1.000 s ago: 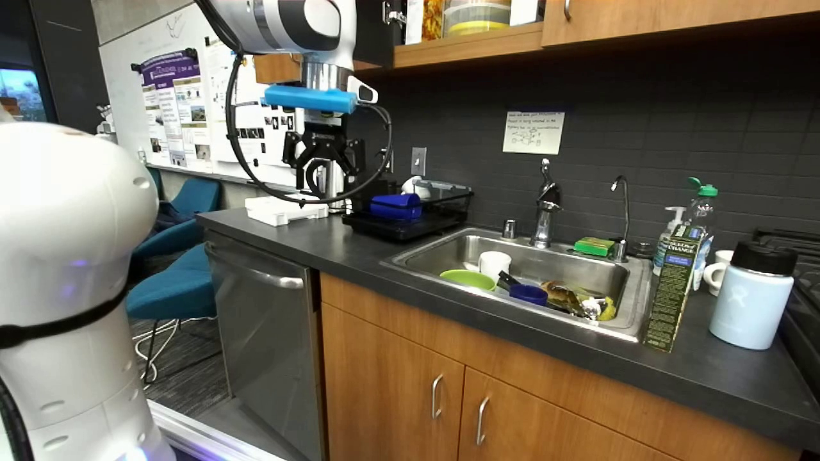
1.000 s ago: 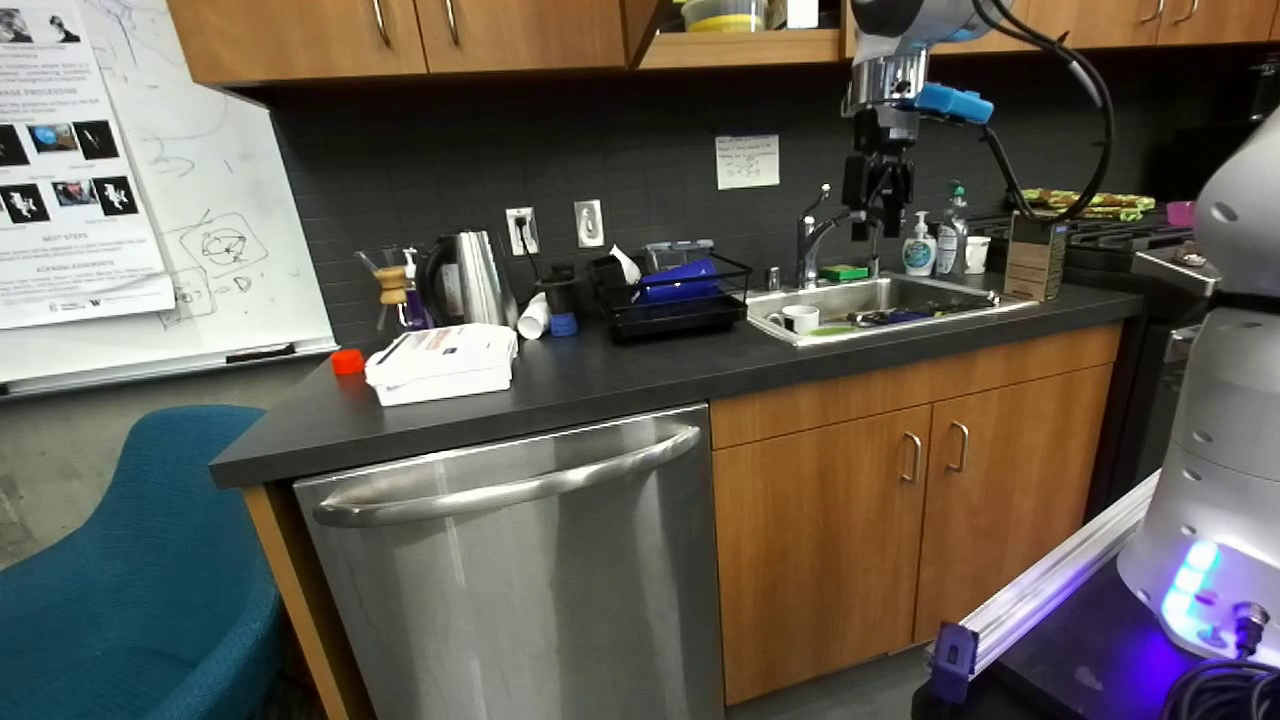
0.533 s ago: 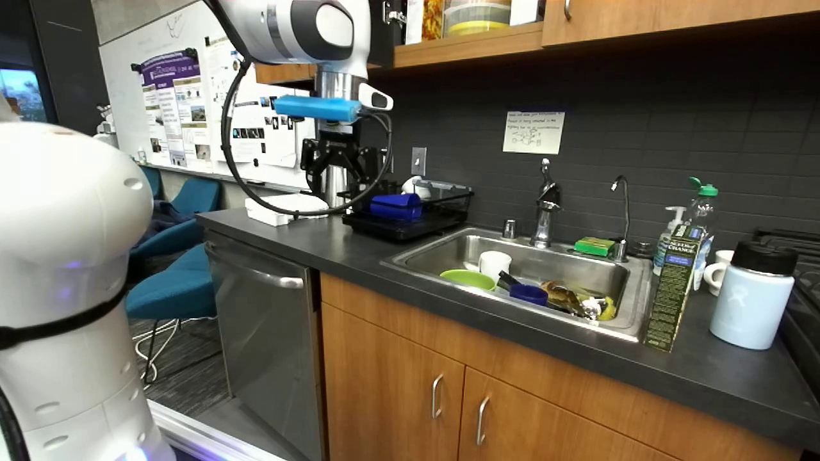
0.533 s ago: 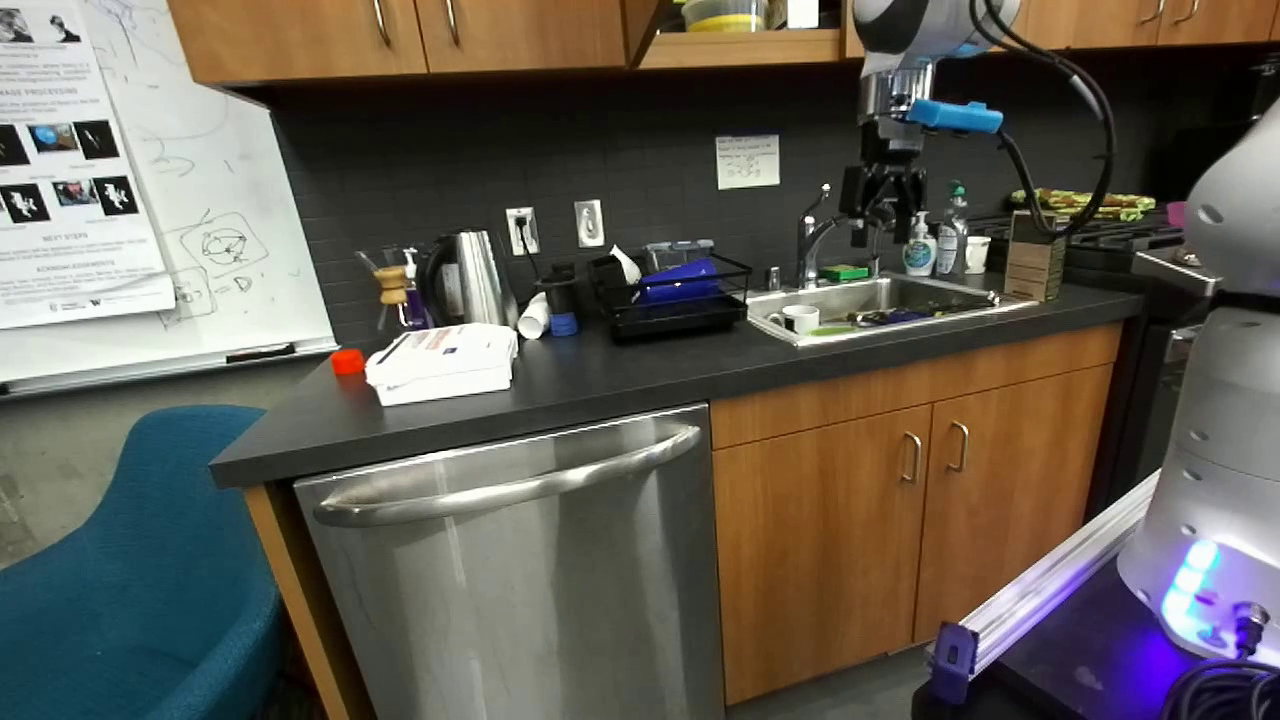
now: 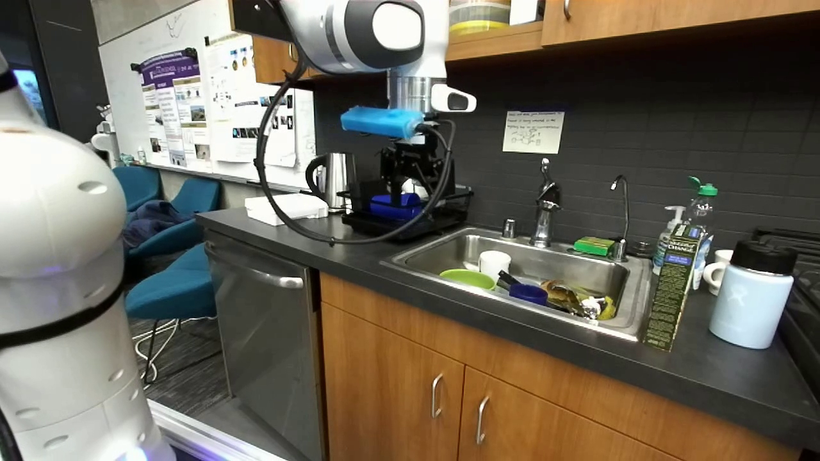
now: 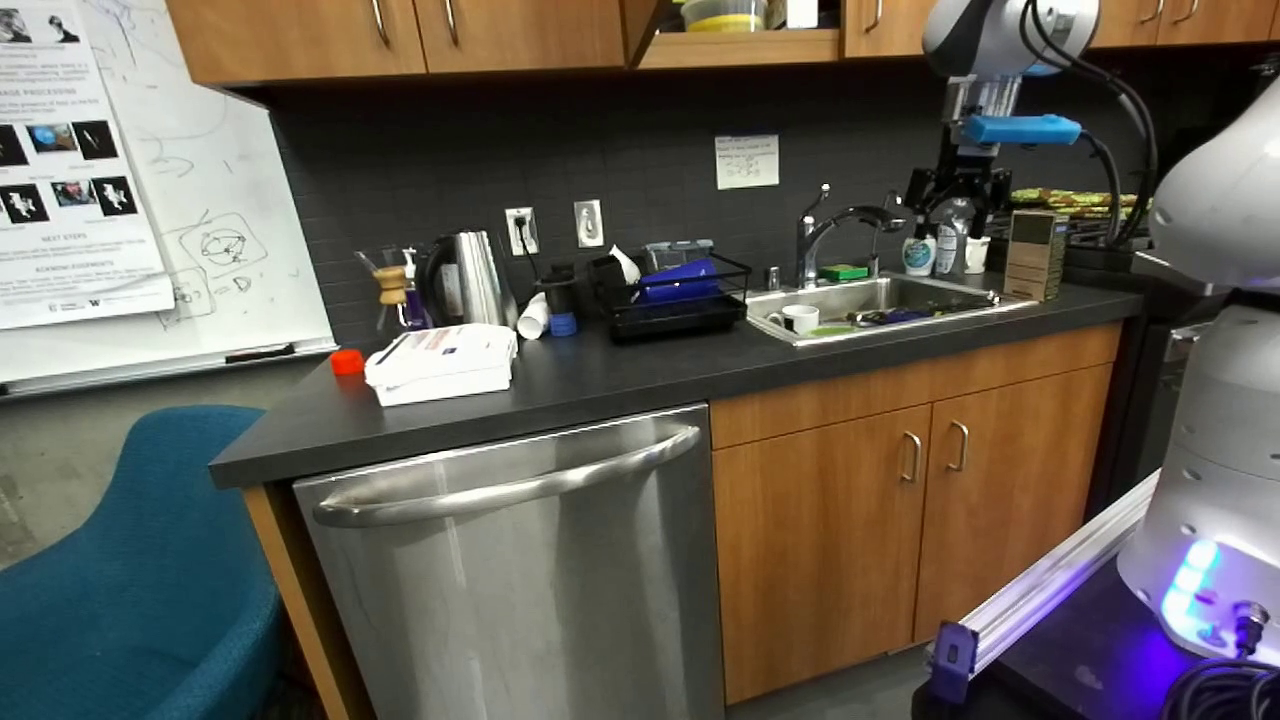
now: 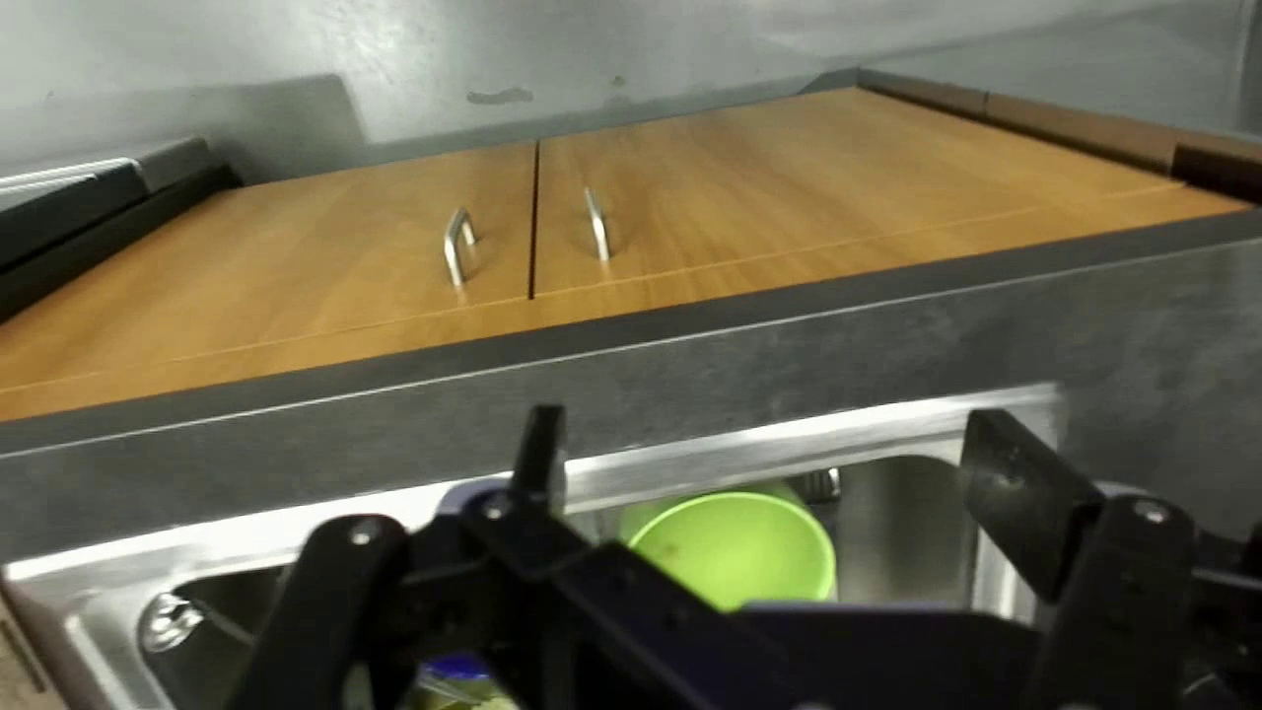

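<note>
Wrist view catches the black two-fingered end effector spread wide, hanging higher than the rectangular stainless-steel sink; the round lime-green bowl sits down in that sink and shows between the fingers, with a white mug near it in an exterior view; for readable stuff, the upright dark-green cardboard box on the black desk just beside the sink says "CHANGE"; a white poster says "NEXT STEPS"; the small pale handwritten note on the black tiled wall is way too tiny to make out.
</note>
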